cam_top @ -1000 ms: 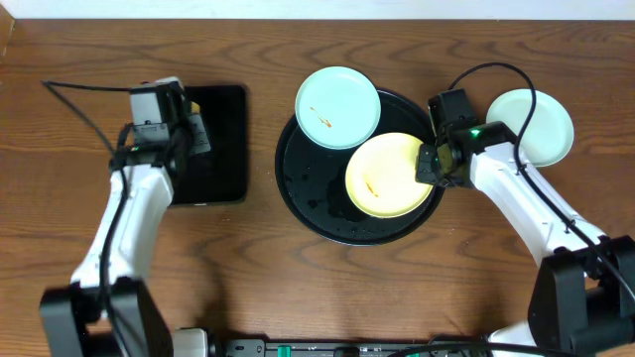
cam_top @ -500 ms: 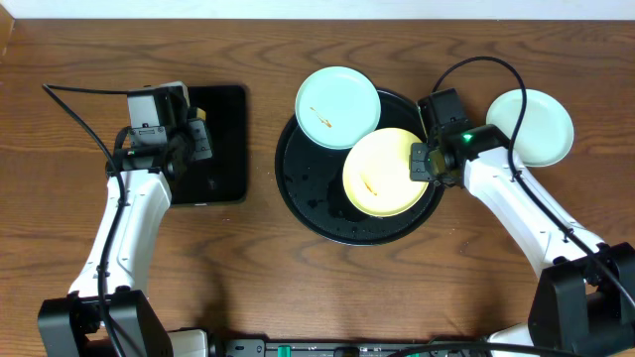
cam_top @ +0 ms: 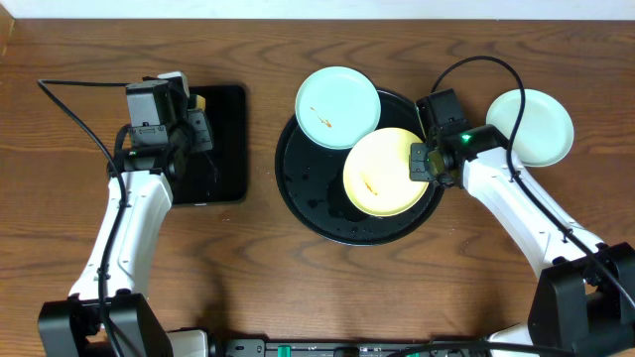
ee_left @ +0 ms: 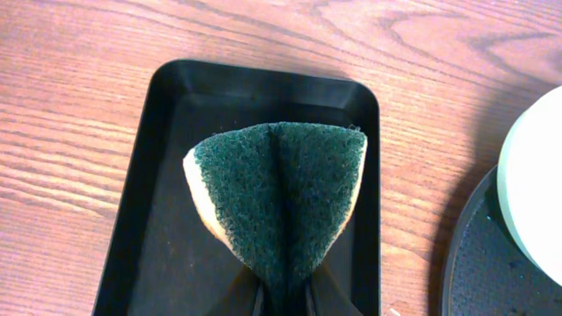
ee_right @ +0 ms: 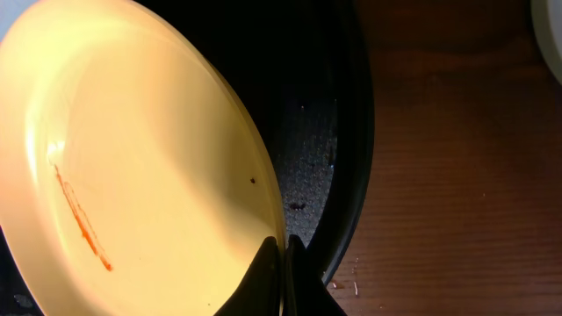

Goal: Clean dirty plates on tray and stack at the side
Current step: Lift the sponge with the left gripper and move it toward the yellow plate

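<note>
Seen from above, a wooden surface [cam_top: 258, 288] carries a round glossy black tray [cam_top: 303, 203] at its middle; a pale yellow plate [cam_top: 382, 174] with an orange streak sits in the tray's right half; a mint-blue plate [cam_top: 337, 107], also streaked orange, rests across the tray's upper rim, partly past its edge; a second mint-blue plate [cam_top: 541, 129] lies on the wood to the right, apart from the tray, its left part crossed by a black cable [cam_top: 484, 65]; the right gripper [cam_top: 425, 164] has its jaws pinched on the yellow plate's right rim; whether that rim is lifted is unclear; the left gripper [ee_left: 281, 297] has its jaws clamped on a folded green-faced sponge [ee_left: 277, 193] over a small black rectangular tray [ee_left: 167, 123]; these jaws are mostly cut off at the bottom of the wrist view; whether the sponge touches that tray cannot be told
</note>
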`<move>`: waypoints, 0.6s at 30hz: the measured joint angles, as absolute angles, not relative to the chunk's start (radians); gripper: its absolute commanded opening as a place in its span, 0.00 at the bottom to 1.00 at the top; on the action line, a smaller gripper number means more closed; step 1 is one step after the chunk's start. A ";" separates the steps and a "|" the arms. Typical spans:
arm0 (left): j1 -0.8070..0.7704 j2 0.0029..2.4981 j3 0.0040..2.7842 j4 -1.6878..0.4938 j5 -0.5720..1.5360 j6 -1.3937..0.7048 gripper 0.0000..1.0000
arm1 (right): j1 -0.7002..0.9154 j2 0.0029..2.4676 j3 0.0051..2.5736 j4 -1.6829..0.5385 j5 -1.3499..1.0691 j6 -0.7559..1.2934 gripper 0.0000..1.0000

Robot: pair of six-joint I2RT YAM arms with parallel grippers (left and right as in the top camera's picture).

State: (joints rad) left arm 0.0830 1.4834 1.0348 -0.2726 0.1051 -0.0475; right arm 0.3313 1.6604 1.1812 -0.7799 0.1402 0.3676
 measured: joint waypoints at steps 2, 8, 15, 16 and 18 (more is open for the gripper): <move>0.083 1.483 1.035 -0.273 0.101 -0.047 0.07 | 0.331 1.660 1.181 -0.780 0.140 0.368 0.01; 0.081 1.484 1.035 -0.299 0.056 -0.054 0.07 | 0.331 1.660 1.181 -0.780 0.140 0.371 0.01; 0.088 1.532 1.035 -0.356 0.065 -0.078 0.07 | 0.331 1.660 1.181 -0.783 0.140 0.373 0.01; 0.084 1.533 1.035 -0.353 0.099 -0.078 0.07 | 0.331 1.660 1.181 -0.784 0.140 0.376 0.01; 0.072 1.530 1.035 -0.324 0.174 -0.079 0.07 | 0.331 1.660 1.181 -0.784 0.140 0.390 0.01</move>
State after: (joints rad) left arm 0.0719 1.5295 1.0348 -0.3241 0.1738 -0.0788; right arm 0.3313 1.6604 1.1809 -0.7841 0.1402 0.3897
